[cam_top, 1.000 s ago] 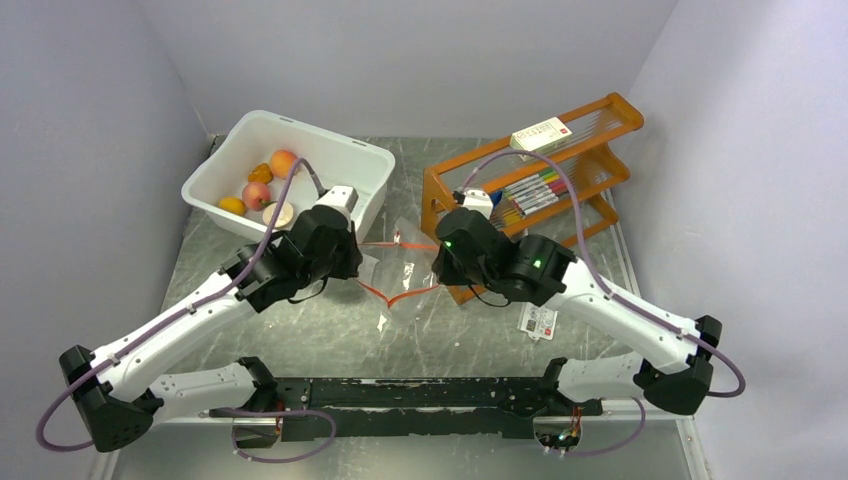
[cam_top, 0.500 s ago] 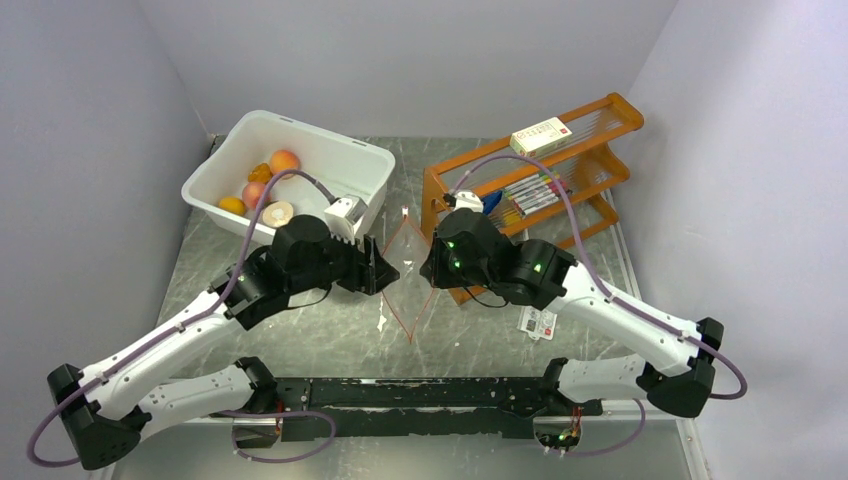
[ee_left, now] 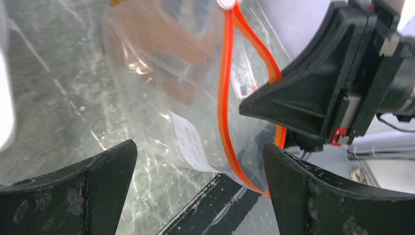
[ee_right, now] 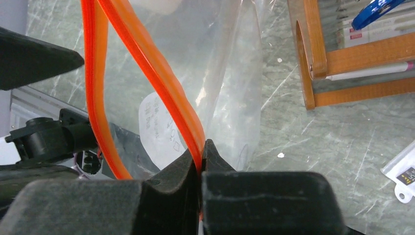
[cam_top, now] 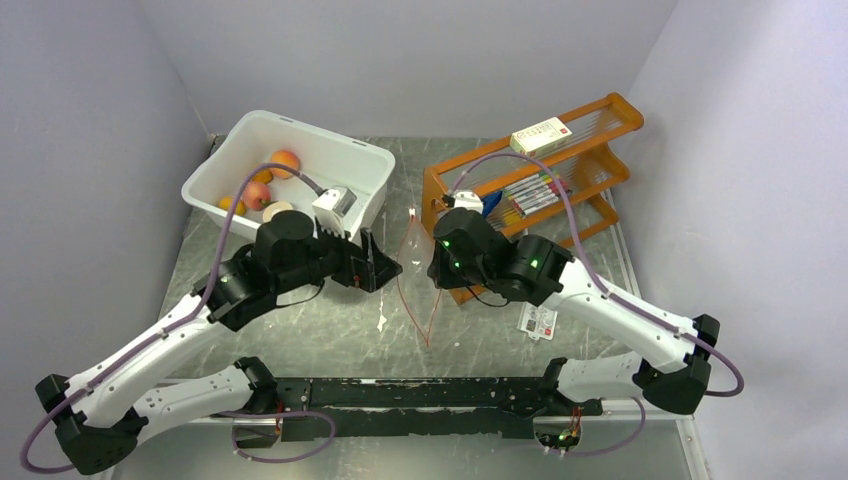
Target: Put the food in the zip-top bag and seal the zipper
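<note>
Pinching the zipper between tightly closed fingers, your right gripper holds the zip-top bag up by its orange-red strip. In the right wrist view the strip's two sides part away from the grip. From above, the clear bag hangs with its mouth open over the middle of the bench. Its lower corner is close to the surface, but you cannot tell whether it touches.

Your left gripper faces the bag from the left, fingers spread wide, with nothing in them. The bag's white label shows between those fingers, apart from both.

The food, orange, peach-pink and reddish toy fruits, lies in the white tub at the bench's far left corner, apart from the bag. A wooden rack with coloured markers stands at the far right.
</note>
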Robot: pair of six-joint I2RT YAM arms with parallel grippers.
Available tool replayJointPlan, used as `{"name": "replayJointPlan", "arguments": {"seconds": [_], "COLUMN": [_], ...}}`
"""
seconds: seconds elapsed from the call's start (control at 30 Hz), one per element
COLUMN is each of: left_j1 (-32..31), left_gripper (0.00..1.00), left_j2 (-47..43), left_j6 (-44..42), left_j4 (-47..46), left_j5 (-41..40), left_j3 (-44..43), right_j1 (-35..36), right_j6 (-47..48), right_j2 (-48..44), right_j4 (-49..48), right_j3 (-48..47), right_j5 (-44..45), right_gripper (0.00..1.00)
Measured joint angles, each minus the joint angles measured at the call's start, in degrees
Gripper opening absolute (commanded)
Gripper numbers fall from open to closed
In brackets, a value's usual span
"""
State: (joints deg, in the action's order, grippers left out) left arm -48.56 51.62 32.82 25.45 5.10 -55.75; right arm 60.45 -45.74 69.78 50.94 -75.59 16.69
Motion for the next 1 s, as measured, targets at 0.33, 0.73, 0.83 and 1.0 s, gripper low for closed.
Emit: {"name": "replayJointPlan", "arguments": {"seconds": [0.33, 0.73, 0.83, 1.0], "left_j1": [0.04, 16.72, 22.05, 28.79], "left_gripper": [0.90, 0.72, 0.71, 0.77], "left_j2": [4.28, 11.04, 13.66, 21.99], "left_j6": [-0.09, -4.72, -7.34, -13.18], "left_j4": [9.94, 12.24, 11.41, 9.73], "left_j5": [-16.65, -25.79, -25.64, -22.32], "left_j3": [-13.81, -14.91, -15.30, -17.44], "right_j1": [0.00, 0.00, 0.00, 0.00], "right_j6": [4.92, 9.01, 10.05, 11.52], "right_j2": [4.37, 4.33, 3.43, 2.34], "right_j4": [4.90, 1.05, 0.15, 0.24], "right_j3": [-12.61, -4.94, -4.63, -5.22], "right_j5": [0.96, -2.10, -2.36, -1.77], "right_gripper": [0.00, 0.00, 0.00, 0.00]}}
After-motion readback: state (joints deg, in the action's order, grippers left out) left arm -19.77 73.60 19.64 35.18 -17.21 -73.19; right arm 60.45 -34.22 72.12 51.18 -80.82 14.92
